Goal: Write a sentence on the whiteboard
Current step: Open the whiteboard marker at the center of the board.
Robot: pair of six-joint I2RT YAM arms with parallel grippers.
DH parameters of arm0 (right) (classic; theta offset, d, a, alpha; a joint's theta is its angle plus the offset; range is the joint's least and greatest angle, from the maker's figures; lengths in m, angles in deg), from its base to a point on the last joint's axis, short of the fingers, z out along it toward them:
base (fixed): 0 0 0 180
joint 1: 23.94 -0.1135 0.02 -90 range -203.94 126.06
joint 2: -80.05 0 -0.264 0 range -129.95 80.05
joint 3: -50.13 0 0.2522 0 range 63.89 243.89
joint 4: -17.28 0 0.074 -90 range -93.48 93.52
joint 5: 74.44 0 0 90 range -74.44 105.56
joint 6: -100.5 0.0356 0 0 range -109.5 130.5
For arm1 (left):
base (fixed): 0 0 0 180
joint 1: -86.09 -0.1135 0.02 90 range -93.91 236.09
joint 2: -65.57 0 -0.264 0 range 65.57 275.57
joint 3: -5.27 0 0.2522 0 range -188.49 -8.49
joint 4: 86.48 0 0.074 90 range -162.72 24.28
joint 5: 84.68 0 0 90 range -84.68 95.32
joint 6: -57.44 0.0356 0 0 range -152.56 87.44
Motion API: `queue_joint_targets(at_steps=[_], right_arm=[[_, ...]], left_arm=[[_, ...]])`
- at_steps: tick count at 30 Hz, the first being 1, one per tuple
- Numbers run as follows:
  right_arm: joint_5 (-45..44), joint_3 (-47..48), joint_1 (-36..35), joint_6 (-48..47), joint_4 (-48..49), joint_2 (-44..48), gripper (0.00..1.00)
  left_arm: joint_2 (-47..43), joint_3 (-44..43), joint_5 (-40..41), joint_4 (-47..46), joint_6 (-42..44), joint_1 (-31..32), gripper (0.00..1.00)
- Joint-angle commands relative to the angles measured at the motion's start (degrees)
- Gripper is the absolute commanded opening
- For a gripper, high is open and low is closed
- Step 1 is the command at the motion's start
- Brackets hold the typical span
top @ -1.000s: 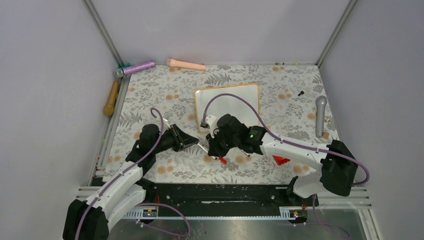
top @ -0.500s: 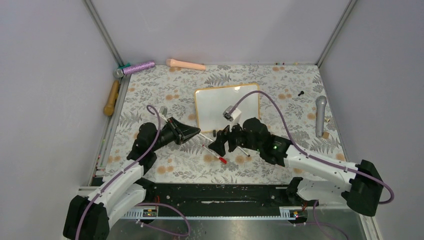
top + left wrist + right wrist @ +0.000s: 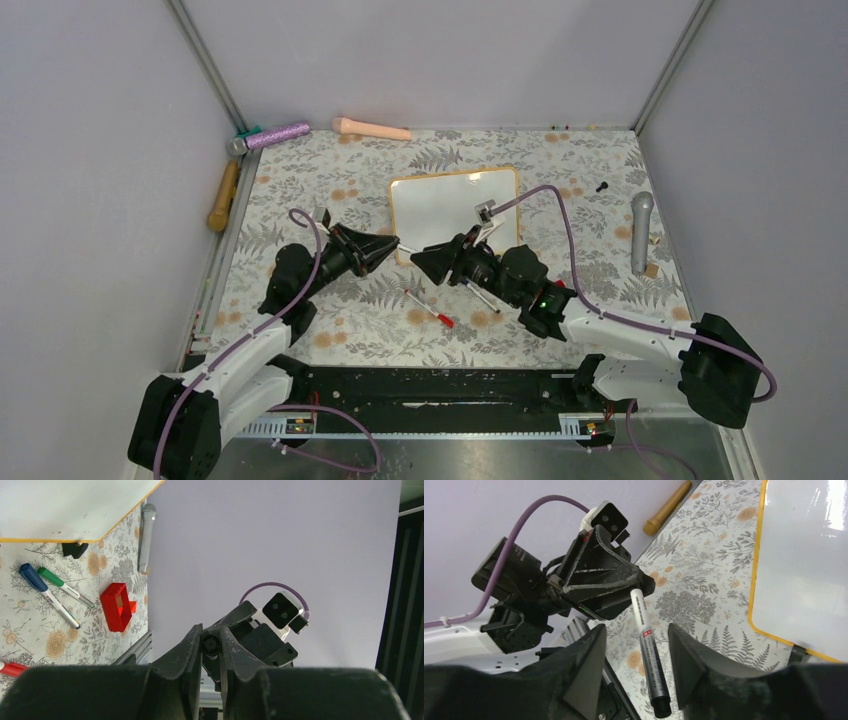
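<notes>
Robot lab enclosure: plain grey walls (image 3: 440, 60), aluminium posts (image 3: 207, 65).

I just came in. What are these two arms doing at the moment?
The left gripper is shut on one end of a marker and holds it in the air above the flowered table. The right gripper is open, with a finger on each side of the marker's barrel, not closed on it. The whiteboard lies flat just beyond them and is blank. A red pen lies on the table nearby.
</notes>
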Motion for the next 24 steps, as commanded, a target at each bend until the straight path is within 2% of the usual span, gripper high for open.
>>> queue_joint_targets(at_steps=[1, 4, 10, 14, 19, 24], right_arm=[[-0.22, 3.85, 0.20, 3.91, 4.48, -0.85, 0.51], [0.20, 4.96, 0.20, 4.08, 2.60, -1.52, 0.44], [3.09, 7.80, 0.18, 3.26, -2.37, -2.76, 0.39], [6.47, 9.09, 0.39, 2.35, -4.98, -3.42, 0.46], [12.54, 9.62, 2.37, 2.57, -7.89, -2.86, 0.46], [15.40, 9.66, 3.24, 3.57, -7.88, -3.03, 0.35]], left_arm=[[-0.87, -1.11, 2.48, -3.38, -1.92, 0.32, 0.00], [-0.96, -1.27, 2.57, -3.29, -1.85, 0.35, 0.00], [-0.92, -1.44, 2.07, -2.76, -1.05, 0.41, 0.00], [-0.56, -1.83, 1.05, -2.73, -0.98, 0.39, 0.00], [-0.66, -2.36, 0.01, -2.03, -0.46, 0.41, 0.00], [-0.32, -2.48, -0.23, -2.57, -0.61, 0.45, 0.00]])
